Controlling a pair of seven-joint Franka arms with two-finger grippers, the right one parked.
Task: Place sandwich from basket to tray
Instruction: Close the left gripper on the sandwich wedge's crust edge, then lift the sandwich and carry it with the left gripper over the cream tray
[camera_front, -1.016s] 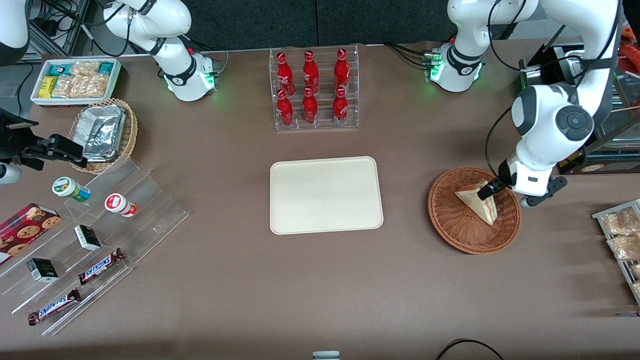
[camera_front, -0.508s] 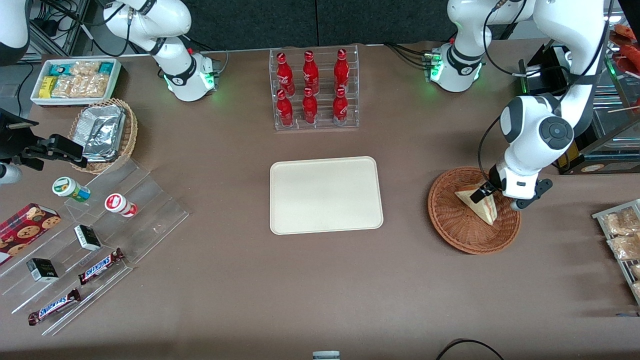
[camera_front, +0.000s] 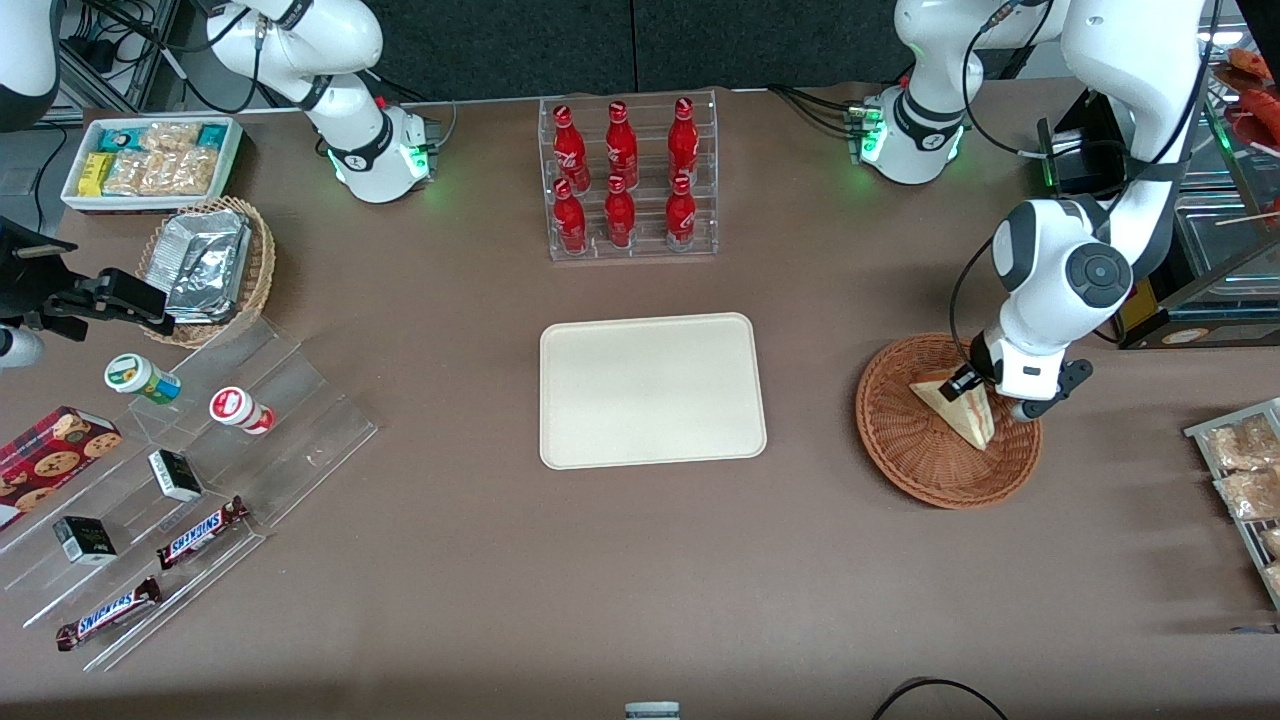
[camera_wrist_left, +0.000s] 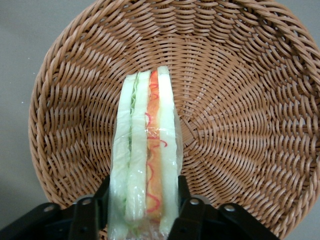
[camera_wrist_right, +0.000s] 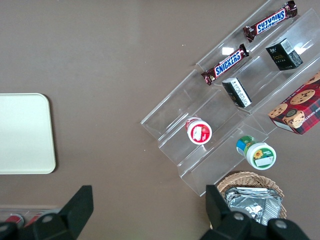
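Note:
The sandwich (camera_front: 962, 412), a pale wedge in clear wrap, lies in the reddish-brown wicker basket (camera_front: 900, 455) at the working arm's end of the table. My left gripper (camera_front: 965, 382) is down in the basket at the sandwich's edge that is farther from the front camera. In the left wrist view the gripper (camera_wrist_left: 142, 189) has a black finger pressed against each bread face of the sandwich (camera_wrist_left: 147, 145), whose red and green filling edge faces the camera over the basket's weave (camera_wrist_left: 250, 100). The cream tray (camera_front: 652, 390) lies bare at the table's middle and also shows in the right wrist view (camera_wrist_right: 25, 132).
A clear rack of red bottles (camera_front: 625, 180) stands farther from the front camera than the tray. Wrapped snacks on a rack (camera_front: 1245, 470) lie beside the basket at the table's end. A tan basket of foil packets (camera_front: 205, 265) and clear steps of snacks (camera_front: 190, 470) lie toward the parked arm's end.
My left arm's wrist has come down toward the basket. The gripper is now at the sandwich, which has hardly moved.

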